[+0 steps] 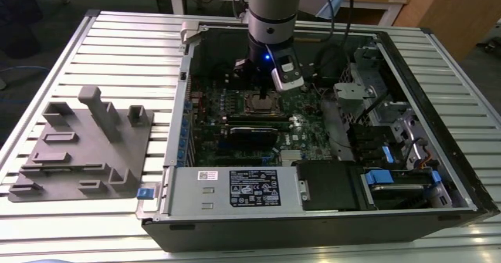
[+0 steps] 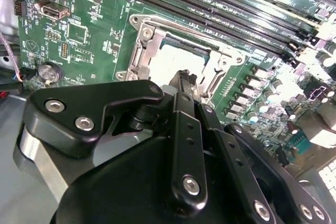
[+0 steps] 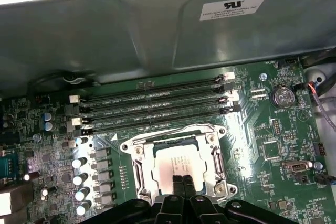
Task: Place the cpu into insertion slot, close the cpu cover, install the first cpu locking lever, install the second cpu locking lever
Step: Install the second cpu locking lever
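Observation:
The cpu [image 3: 169, 162] lies flat in the insertion slot [image 1: 262, 103] on the green motherboard, its silver-grey face up. The cpu cover [image 3: 137, 162], a metal frame with a window, lies down around the chip, and the chip's face shows through the window; cpu [image 2: 168, 59] and cover [image 2: 140, 51] also show in the second wrist view. My gripper [image 3: 182, 180] hangs straight over the socket with its two black fingers pressed together, their tips at the chip's near edge. The gripper [image 2: 184, 78] is shut with nothing between the fingers. In the exterior view the gripper [image 1: 261, 91] stands just above the socket.
Long black memory slots [image 3: 152, 109] run beside the socket, and a row of capacitors [image 3: 84, 178] stands on its other side. A coin battery [image 3: 283, 97] sits nearby. The open computer case holds a power supply [image 1: 234, 186] and drive bays [image 1: 391, 134]. A grey fixture block [image 1: 86, 145] lies at the exterior view's left.

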You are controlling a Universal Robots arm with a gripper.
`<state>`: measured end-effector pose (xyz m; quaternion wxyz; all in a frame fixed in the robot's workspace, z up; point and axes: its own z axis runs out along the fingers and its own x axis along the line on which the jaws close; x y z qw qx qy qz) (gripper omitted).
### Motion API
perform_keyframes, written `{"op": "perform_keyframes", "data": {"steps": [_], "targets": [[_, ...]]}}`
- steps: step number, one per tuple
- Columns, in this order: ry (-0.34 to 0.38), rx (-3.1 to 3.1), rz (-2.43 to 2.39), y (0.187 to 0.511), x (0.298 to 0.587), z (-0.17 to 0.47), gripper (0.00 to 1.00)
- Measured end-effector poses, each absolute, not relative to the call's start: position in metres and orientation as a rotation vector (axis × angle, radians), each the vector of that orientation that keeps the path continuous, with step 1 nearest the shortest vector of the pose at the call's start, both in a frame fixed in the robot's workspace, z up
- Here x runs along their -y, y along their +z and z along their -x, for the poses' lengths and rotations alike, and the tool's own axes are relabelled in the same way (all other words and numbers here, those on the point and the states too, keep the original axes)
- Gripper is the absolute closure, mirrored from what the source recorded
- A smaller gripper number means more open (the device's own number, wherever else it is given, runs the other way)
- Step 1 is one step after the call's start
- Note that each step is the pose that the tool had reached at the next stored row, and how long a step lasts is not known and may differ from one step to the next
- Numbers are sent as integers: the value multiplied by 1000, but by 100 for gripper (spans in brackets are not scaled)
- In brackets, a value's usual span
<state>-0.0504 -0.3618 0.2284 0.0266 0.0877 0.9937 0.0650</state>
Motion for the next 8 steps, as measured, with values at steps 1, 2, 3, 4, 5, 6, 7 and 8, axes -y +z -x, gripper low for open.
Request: {"op": "perform_keyframes", "data": {"steps": [1,2,3,4,5,6,7,8], "targets": [[201,-3070,-271,228,361,50,89],[201,-3070,-271,228,361,50,89],[201,-3070,-271,228,360,50,89],[201,-3070,-271,228,359,50,89],[201,-3070,-271,228,358,50,89],[201,-3070,-271,228,358,50,89],[201,-3070,-271,228,358,50,89],[201,-3070,-271,228,358,50,89]]}}
